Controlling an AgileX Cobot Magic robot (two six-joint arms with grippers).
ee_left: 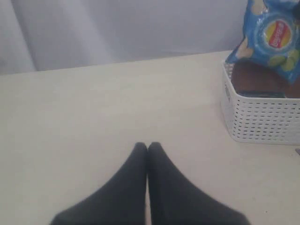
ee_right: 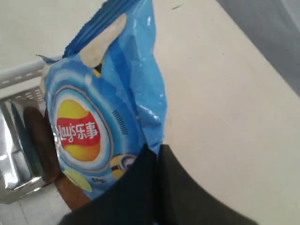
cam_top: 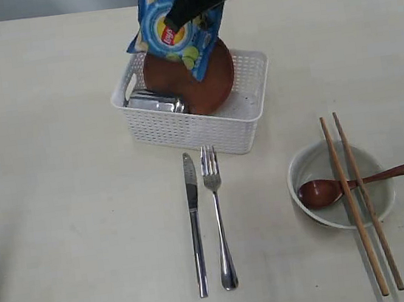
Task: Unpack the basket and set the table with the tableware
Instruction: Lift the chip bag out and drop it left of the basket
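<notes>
The white basket [cam_top: 184, 127] stands at the back middle of the table [cam_top: 59, 199]. In it lean a reddish-brown plate [cam_top: 205, 87] and a steel container [cam_top: 152, 102]. My right gripper [ee_right: 157, 147] is shut on the edge of a blue chip bag [ee_right: 103, 117], held above the basket [ee_right: 18, 75]. In front of the basket lie a knife [cam_top: 195, 226] and a fork [cam_top: 219, 223]. At the right an off-white bowl [cam_top: 311, 159] carries chopsticks [cam_top: 357, 197] and a dark red-brown spoon [cam_top: 326, 189]. My left gripper [ee_left: 147, 146] is shut and empty over bare table, left of the basket [ee_left: 260, 117].
The chip bag [cam_top: 174, 24] hangs over the basket's back half and hides part of the plate. A grey curtain [ee_left: 117, 28] backs the far table edge. Bare tabletop stretches to the left of the basket and the cutlery.
</notes>
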